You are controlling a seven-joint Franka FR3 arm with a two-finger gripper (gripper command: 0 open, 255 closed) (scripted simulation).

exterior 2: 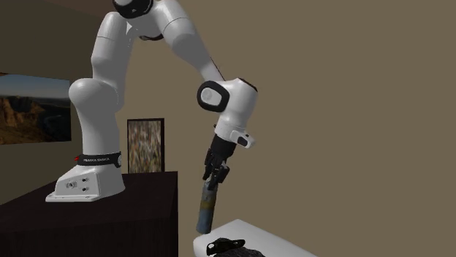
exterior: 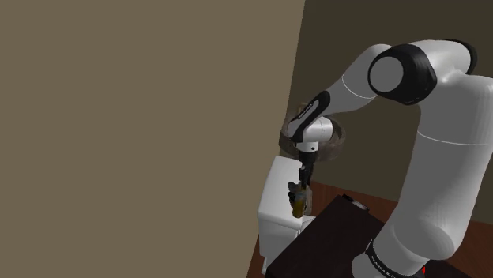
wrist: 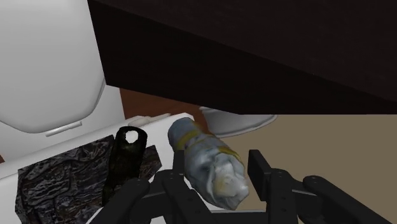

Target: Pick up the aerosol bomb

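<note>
The hand (exterior 2: pixel 214 174) is clamped on the top of the can (exterior 2: pixel 206 208), which hangs upright at its six o'clock over the edge of a white ledge (exterior 2: pixel 256 235). A dark tool (wrist: pixel 126 159) lies near the can. The can looks light, stiff and slick-walled, so a firm hold across the cylinder probably suits it best.

One aerosol can (wrist: pixel 207 162), one tool (wrist: pixel 125 159), one toilet (wrist: pixel 44 63).
</note>
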